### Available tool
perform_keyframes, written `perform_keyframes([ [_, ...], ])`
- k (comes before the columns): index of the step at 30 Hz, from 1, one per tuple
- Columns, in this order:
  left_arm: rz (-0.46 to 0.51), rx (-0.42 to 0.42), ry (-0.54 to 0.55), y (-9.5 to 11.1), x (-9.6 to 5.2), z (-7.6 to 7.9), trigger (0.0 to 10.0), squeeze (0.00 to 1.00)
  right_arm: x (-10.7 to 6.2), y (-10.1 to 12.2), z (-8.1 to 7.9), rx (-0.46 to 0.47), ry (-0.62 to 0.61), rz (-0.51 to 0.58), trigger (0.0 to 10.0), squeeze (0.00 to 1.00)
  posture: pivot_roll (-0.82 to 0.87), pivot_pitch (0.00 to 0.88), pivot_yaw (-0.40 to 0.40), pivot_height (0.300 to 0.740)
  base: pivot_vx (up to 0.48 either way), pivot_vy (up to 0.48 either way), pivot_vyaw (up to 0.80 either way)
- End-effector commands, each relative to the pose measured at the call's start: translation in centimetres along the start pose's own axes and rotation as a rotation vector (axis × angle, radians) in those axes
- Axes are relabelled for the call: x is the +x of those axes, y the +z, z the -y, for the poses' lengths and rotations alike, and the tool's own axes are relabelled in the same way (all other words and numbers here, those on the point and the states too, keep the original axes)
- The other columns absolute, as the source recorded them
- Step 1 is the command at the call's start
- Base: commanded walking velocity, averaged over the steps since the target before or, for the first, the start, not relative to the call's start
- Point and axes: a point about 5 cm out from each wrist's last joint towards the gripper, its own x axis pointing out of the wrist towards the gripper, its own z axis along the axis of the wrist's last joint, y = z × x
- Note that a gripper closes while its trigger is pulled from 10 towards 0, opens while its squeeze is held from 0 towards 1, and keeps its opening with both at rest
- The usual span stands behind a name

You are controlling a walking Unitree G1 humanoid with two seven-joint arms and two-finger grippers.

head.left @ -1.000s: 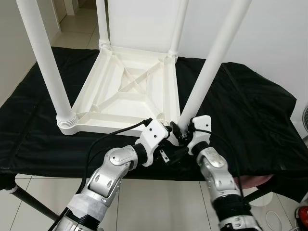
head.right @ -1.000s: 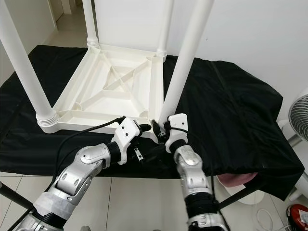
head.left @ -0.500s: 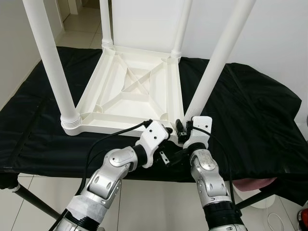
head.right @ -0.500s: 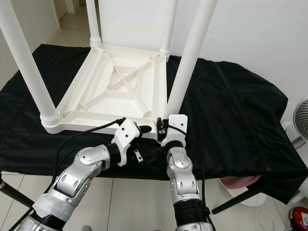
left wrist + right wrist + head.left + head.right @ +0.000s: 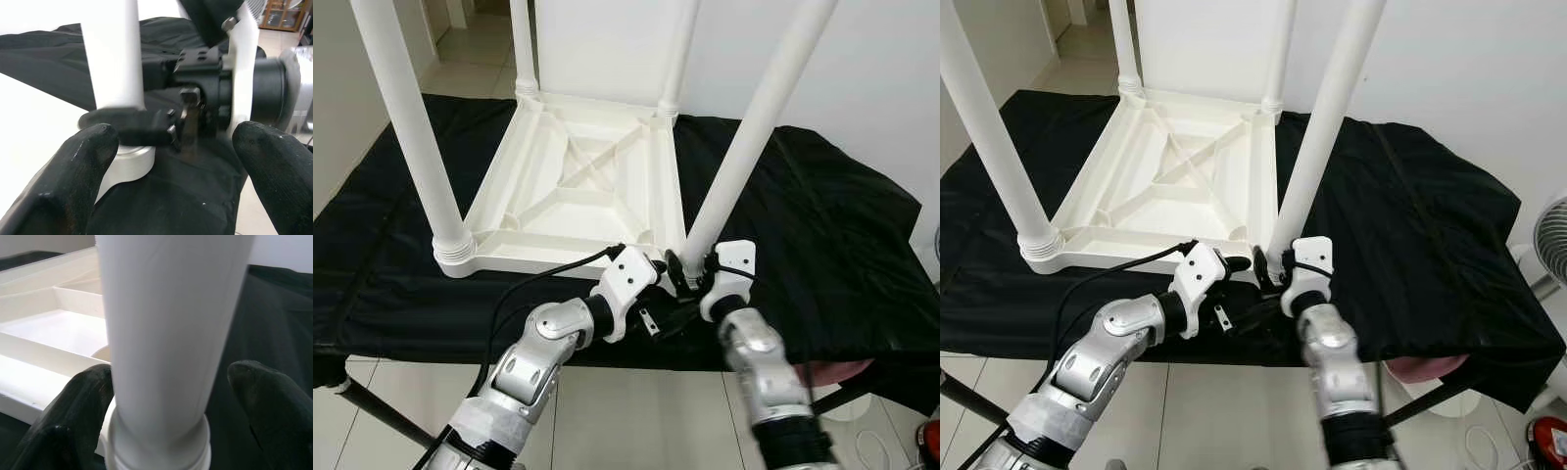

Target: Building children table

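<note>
A white plastic children's table [image 5: 573, 191] lies upside down on a black cloth [image 5: 822, 225], its legs standing up. Both grippers are at the foot of the near right leg [image 5: 744, 147]. My right gripper [image 5: 166, 396] is open, and its fingers [image 5: 78, 416] straddle that leg just above its collar. One finger is close against the leg, the other stands off. From the left, my left gripper [image 5: 176, 147] is open wide, its fingertips [image 5: 83, 161] set apart. It faces the leg's collar [image 5: 127, 161] and the right gripper's wrist. In the head views they meet near the table's front right corner [image 5: 677, 257].
The black cloth covers a folding table whose front edge runs just under my arms. A white fan [image 5: 1552, 235] stands on the right by the wall. A pink thing [image 5: 1420, 367] and a red object [image 5: 1547, 436] sit low on the tiled floor at the right.
My right forearm has swung a little outward to the right and is blurred, its gripper staying at the leg's foot. The left arm has held its place. The camera shifted slightly.
</note>
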Motion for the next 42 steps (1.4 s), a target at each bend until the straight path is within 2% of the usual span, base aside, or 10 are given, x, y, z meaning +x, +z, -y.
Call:
perform_keyframes([
  [1, -0.008, 0.001, 0.024, 0.0, 0.2, -0.2, 10.0, 0.00, 0.2, -0.1, 0.5, -0.007, 0.107, -0.003, 10.0, 0.00, -0.05, 0.000, -0.066, 0.740, 0.000, 0.000, 0.00],
  [9, -0.009, 0.009, 0.019, 0.1, 0.3, -0.5, 10.0, 0.00, 1.5, -0.1, 2.0, -0.101, 0.327, -0.050, 10.0, 0.00, -0.05, 0.000, -0.055, 0.740, 0.000, 0.000, 0.00],
  [18, -0.008, 0.016, 0.022, 0.3, 0.2, -0.6, 10.0, 0.00, 3.3, -0.6, 1.6, -0.143, 0.478, -0.118, 10.0, 0.00, -0.02, 0.000, -0.050, 0.740, 0.000, 0.000, 0.00],
  [20, -0.008, 0.018, 0.025, 0.3, 0.2, -0.7, 10.0, 0.00, 3.7, -0.9, 1.3, -0.135, 0.512, -0.139, 8.3, 0.00, -0.02, 0.000, -0.049, 0.740, 0.000, 0.000, 0.00],
  [22, -0.009, 0.020, 0.027, 0.3, 0.1, -0.8, 10.0, 0.00, 3.8, -1.2, 1.1, -0.135, 0.539, -0.155, 0.4, 0.00, -0.01, 0.000, -0.050, 0.740, 0.000, 0.000, 0.00],
  [23, -0.009, 0.021, 0.029, 0.4, 0.1, -0.8, 10.0, 0.00, 3.8, -1.4, 1.0, -0.129, 0.552, -0.162, 0.0, 0.00, -0.01, 0.000, -0.049, 0.740, 0.000, 0.000, 0.00],
  [34, -0.006, 0.023, 0.025, 0.4, 0.2, -0.7, 10.0, 0.00, 3.1, -2.1, 2.0, -0.125, 0.550, -0.176, 0.0, 0.00, -0.02, 0.000, -0.045, 0.740, 0.000, 0.000, 0.00],
  [35, -0.004, 0.022, 0.023, 0.4, 0.2, -0.7, 10.0, 0.00, 3.0, -2.1, 2.2, -0.126, 0.529, -0.178, 9.3, 0.00, -0.03, 0.000, -0.041, 0.740, 0.000, 0.000, 0.00],
  [36, -0.004, 0.022, 0.022, 0.5, 0.3, -0.7, 10.0, 0.00, 3.0, -2.1, 2.5, -0.104, 0.502, -0.171, 10.0, 0.00, -0.03, 0.000, -0.041, 0.740, 0.000, 0.000, 0.00],
  [42, -0.003, 0.024, 0.014, 0.5, 0.4, -0.6, 10.0, 0.00, 3.0, -2.0, 2.9, -0.047, 0.393, -0.121, 10.0, 0.00, -0.03, 0.000, -0.043, 0.740, 0.000, 0.000, 0.00],
])
